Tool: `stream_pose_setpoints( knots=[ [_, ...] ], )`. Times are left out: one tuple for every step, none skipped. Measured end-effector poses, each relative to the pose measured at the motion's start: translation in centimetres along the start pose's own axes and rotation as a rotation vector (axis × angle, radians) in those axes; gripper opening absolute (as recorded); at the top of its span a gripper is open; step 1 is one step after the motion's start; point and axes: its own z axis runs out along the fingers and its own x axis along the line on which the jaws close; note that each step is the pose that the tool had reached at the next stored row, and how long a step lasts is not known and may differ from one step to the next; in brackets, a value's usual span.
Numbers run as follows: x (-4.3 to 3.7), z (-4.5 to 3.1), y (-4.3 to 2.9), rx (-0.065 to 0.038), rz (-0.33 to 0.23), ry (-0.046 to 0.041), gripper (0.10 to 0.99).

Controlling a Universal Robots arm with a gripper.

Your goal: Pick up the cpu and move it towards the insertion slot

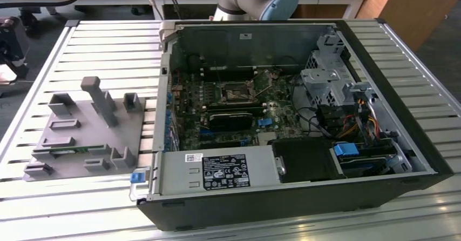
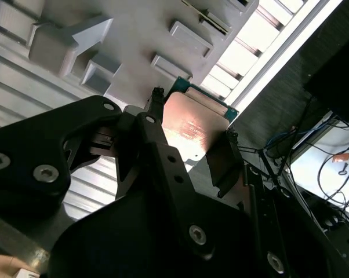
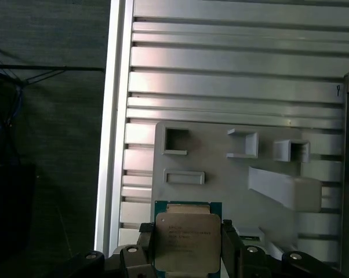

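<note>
Silvery metal lid on a green board: that's the cpu (image 3: pixel 186 240). My fingers (image 3: pixel 231 248) pinch it on two opposite edges, with the gripper (image 3: pixel 188 250) closed onto it. Both wrist views show the same hold.

Handling, my read: light, stiff, no flex. The lid looks smooth, so probably slick, and the contact face is likely fragile. Edge grip is the right place, nothing pressing on either flat face. Moderate squeeze should do.

Orientation: it's square, so no real long axis. In the first wrist view the lid faces the camera, and the free green edge sticks out past my fingertips, away from the palm.

Outward: past the cpu in the first wrist view is the grey tray (image 3: pixel 221 174) on the slatted table (image 3: pixel 232 58). The cpu looks lifted clear of the tray, not seated in a recess.

In the exterior view the tray is lower left of frame. The insertion slot (image 1: pixel 236 93) sits near frame centre, inside the open computer case (image 1: pixel 288 203), well apart from the tray. Its centre looks dark and unoccupied.
</note>
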Motion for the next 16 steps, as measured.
stream_pose_setpoints(
  knots=[
    [0.00, -0.16, 0.01, 0.000, 0.000, 0.0000, 0.545],
    [0.00, -0.32, 0.02, 0.000, 0.000, 0.0000, 0.545],
    [0.01, -0.47, 0.02, 0.000, 0.000, 0.0000, 0.545],
    [0.01, -0.64, 0.03, 0.000, 0.000, -0.0001, 0.545],
    [0.01, -0.81, 0.04, 0.000, 0.000, 0.0000, 0.545],
    [0.01, -0.97, 0.06, 0.000, 0.000, 0.0000, 0.545],
    [0.02, -1.14, 0.07, 0.000, 0.000, 0.0000, 0.545],
    [0.02, -1.30, 0.08, 0.000, 0.000, 0.0000, 0.545],
    [0.02, -1.48, 0.09, 0.000, 0.000, 0.0000, 0.545],
    [0.03, -1.66, 0.11, 0.000, 0.000, -0.0001, 0.545],
    [0.03, -1.87, 0.12, 0.000, 0.000, 0.0000, 0.545],
    [0.03, -2.07, 0.14, 0.000, 0.000, 0.0000, 0.545],
    [0.03, -2.22, 0.15, 0.000, 0.000, 0.0001, 0.545],
    [0.03, -2.31, 0.15, 0.000, 0.000, 0.0000, 0.545],
    [-0.01, -2.36, 0.17, 0.000, 0.000, -0.0002, 0.545],
    [-0.10, -2.37, 0.17, 0.000, 0.000, -0.0003, 0.545]
  ],
)
